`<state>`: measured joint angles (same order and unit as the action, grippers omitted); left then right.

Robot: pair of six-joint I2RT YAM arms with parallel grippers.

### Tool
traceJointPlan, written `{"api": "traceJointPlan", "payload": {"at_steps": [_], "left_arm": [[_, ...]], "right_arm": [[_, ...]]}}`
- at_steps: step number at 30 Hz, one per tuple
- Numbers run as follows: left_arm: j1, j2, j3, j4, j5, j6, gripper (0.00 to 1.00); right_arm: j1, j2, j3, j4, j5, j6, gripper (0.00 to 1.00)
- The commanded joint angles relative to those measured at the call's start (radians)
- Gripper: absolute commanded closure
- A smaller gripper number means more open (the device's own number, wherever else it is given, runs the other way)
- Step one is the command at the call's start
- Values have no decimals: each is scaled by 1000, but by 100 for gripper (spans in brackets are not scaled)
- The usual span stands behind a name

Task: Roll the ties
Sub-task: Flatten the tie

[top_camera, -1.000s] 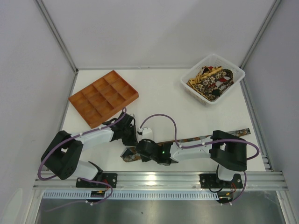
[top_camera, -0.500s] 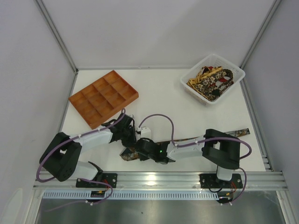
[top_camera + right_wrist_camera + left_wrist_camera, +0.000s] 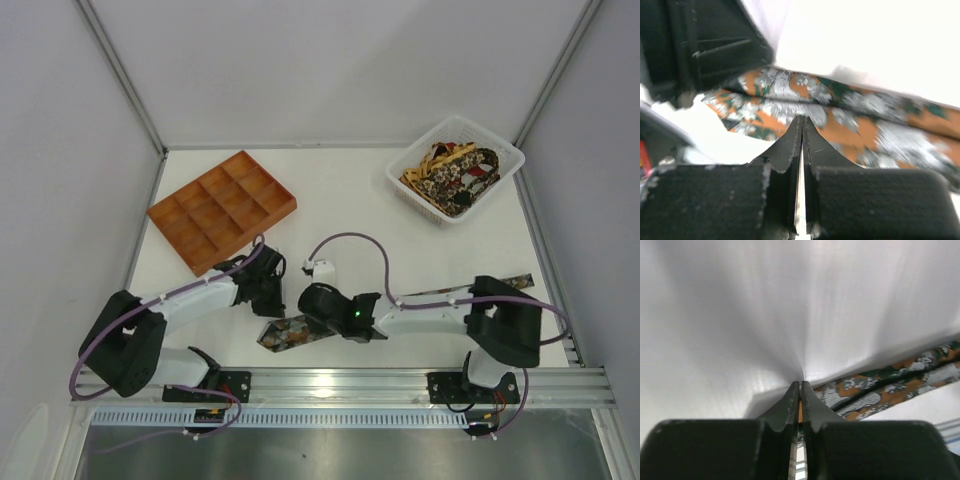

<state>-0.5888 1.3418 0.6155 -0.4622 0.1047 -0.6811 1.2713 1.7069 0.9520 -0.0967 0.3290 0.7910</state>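
Note:
One tie point(image 3: 290, 333), patterned in rust-orange, dark green and grey, lies flat along the table's near edge, its pointed wide end at the left and its narrow end point(image 3: 505, 285) far right. My right gripper point(image 3: 306, 320) is shut, its tips point(image 3: 802, 118) low over the wide part of this tie point(image 3: 880, 130). My left gripper point(image 3: 270, 298) sits just behind the wide end; its jaws point(image 3: 801, 383) stand together on bare table, with the tie point(image 3: 890, 390) to their right. More ties point(image 3: 450, 175) lie heaped in the basket.
The white basket point(image 3: 420, 205) stands at the back right. An orange compartment tray point(image 3: 245, 240) sits at the back left, close behind my left arm. A metal rail runs along the table's near edge point(image 3: 340, 378).
The tie's wide end, bunched under both grippers before, now lies flat with its point showing. My left gripper has drawn back off it. The right arm's elbow swung right.

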Motion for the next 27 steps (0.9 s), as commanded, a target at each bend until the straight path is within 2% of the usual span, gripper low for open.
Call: {"api": "traceJointPlan", "payload": {"at_steps": [1,3,6,8,9,11,12,14,15,19,23,27], "left_arm": [[1,-47,85,-154,-153,28,89],[-2,-72,137,-180,-169,40,80],[-6,-105,176,-184,-159,54,76],[-26,-150,171,-150,-61,64,79],[-42,-164,152,-101,-30,57,88],[-106,-194,121,-37,63,7,95],[-132,-197,90,30,88,-20,99],[-210,-187,54,130,118,-95,100],[-236,-179,47,161,115,-115,100],[-341,-60,70,235,95,-182,100],[-365,77,121,316,127,-207,100],[-368,174,141,375,162,-219,100]], "right_arm": [[-44,-168,-2,-150,73,17,100],[-81,-249,-12,-213,79,25,100],[-165,-366,-44,-331,105,30,100],[-257,-426,-88,-402,108,25,100],[-301,-496,-107,-420,101,19,100],[-390,-556,-154,-469,49,5,100],[-499,-599,-166,-480,-15,-22,100],[-587,-639,-205,-509,-62,-56,100],[-655,-651,-216,-512,-108,-90,100],[-795,-632,-249,-541,-217,-140,100],[-842,-546,-271,-532,-260,-153,100],[-845,-510,-269,-486,-223,-142,100]]}}
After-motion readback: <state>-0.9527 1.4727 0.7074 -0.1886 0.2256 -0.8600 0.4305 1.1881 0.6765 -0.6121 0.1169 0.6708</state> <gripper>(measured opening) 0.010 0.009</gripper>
